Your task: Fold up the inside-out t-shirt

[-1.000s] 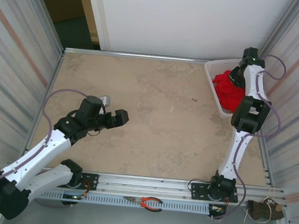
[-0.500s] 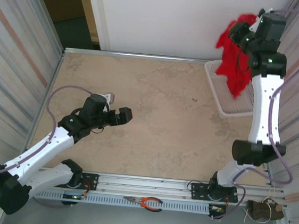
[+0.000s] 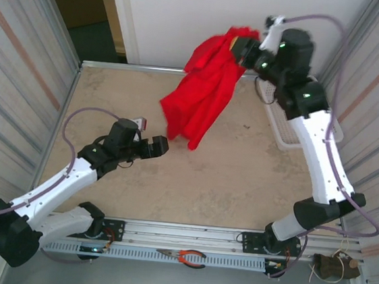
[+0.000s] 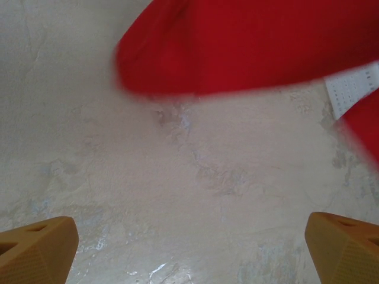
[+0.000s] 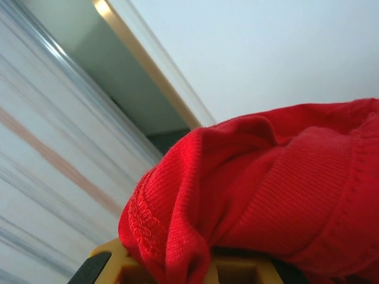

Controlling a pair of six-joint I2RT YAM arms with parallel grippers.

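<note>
Spreading across the overhead view, the beige table (image 3: 192,183) is the largest thing, with ribbed metal walls on 2 sides and a white wall at the back.

The right arm (image 3: 320,156) climbs from its base at the near edge and reaches high toward the far side. The left arm (image 3: 56,185) lies low over the near-left part of the table, its wrist pointing toward the middle.

The t-shirt (image 3: 205,93) hangs in the air over the far middle of the table, a loose red drape bunched at the top and trailing down and to the left. Its lowest corner hangs near the left gripper but apart from it. In the left wrist view the red cloth (image 4: 249,47) fills the upper part above bare tabletop. In the right wrist view its ribbed folds and a stitched hem (image 5: 278,189) pile over the fingers.

A white basket (image 3: 280,128) sits at the far-right corner of the table, partly behind the right arm.

The right gripper (image 3: 243,49) is clamped on the bunched top of the t-shirt and carries its whole weight. The left gripper (image 3: 162,146) holds nothing. Its 2 orange fingers (image 4: 35,248) stand wide apart at the bottom corners of its wrist view.

Red-handled pliers (image 3: 184,255) lie on the rail between the 2 arm bases.
</note>
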